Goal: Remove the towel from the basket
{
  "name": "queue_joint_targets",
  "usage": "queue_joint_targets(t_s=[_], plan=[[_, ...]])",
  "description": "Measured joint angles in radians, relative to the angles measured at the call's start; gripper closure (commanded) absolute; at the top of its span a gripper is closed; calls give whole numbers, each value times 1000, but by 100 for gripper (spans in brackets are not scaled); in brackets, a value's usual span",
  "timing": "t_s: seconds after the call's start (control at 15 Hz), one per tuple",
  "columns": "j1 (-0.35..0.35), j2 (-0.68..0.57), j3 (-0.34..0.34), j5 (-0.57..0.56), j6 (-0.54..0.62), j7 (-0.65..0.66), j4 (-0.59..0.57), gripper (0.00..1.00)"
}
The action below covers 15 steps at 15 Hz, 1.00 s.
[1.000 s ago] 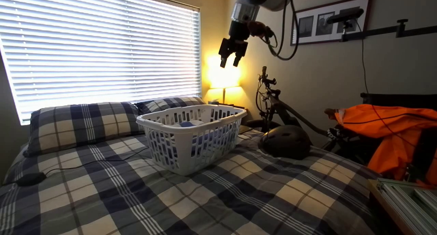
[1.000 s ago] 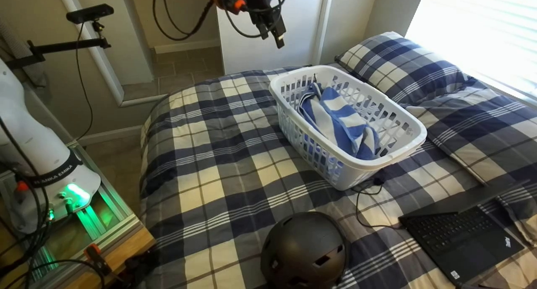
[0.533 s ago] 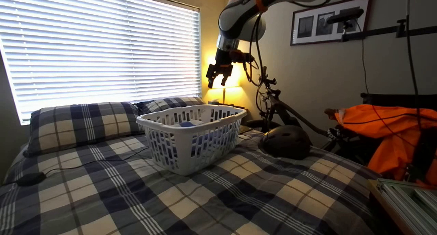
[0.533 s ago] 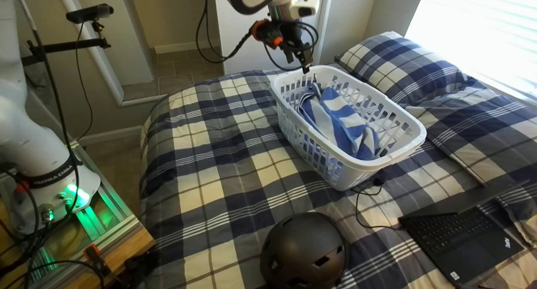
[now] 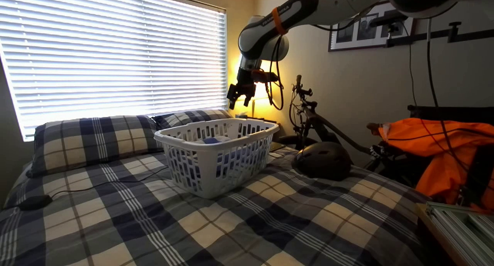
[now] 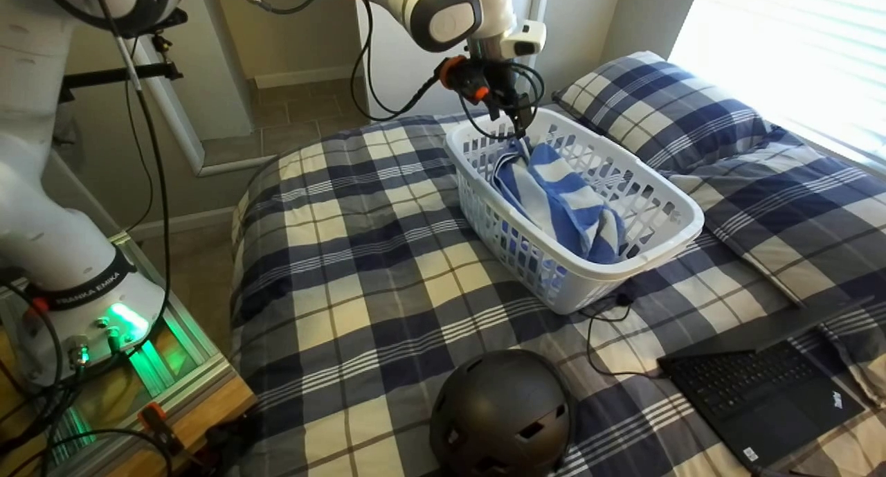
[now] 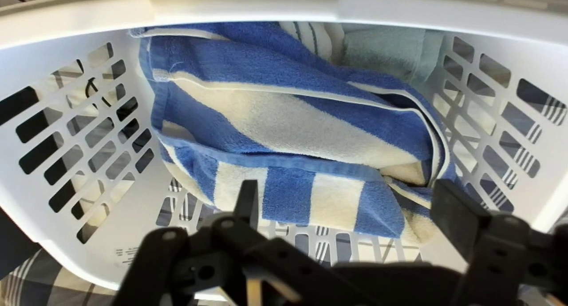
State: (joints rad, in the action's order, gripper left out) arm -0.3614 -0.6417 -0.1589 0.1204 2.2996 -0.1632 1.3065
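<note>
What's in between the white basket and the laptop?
A thin black cord curves across the plaid bedspread between the basket and the laptop, seen in an exterior view.

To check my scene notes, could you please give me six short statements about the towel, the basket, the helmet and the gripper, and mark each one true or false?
1. The gripper is open. True.
2. The blue-and-white striped towel lies inside the white laundry basket. True.
3. The basket is tipped over on its side. False: it stands upright on the plaid bedspread.
4. The towel hangs from the gripper. False: it lies in the basket, not held by the gripper.
5. The black helmet rests on the bedspread. True.
6. The helmet touches the basket. False: in both exterior views, bedspread shows between them.
</note>
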Motion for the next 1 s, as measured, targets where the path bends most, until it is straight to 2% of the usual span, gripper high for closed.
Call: queue_joint_targets(t_s=[0.33,0.53,1.0], plan=[[-1,-2,1,0,-4,0,-7,0],[-5,-49,5,-1,-10,-4,-40,0],[-33,-277,37,-1,-28,-62,-265,0]])
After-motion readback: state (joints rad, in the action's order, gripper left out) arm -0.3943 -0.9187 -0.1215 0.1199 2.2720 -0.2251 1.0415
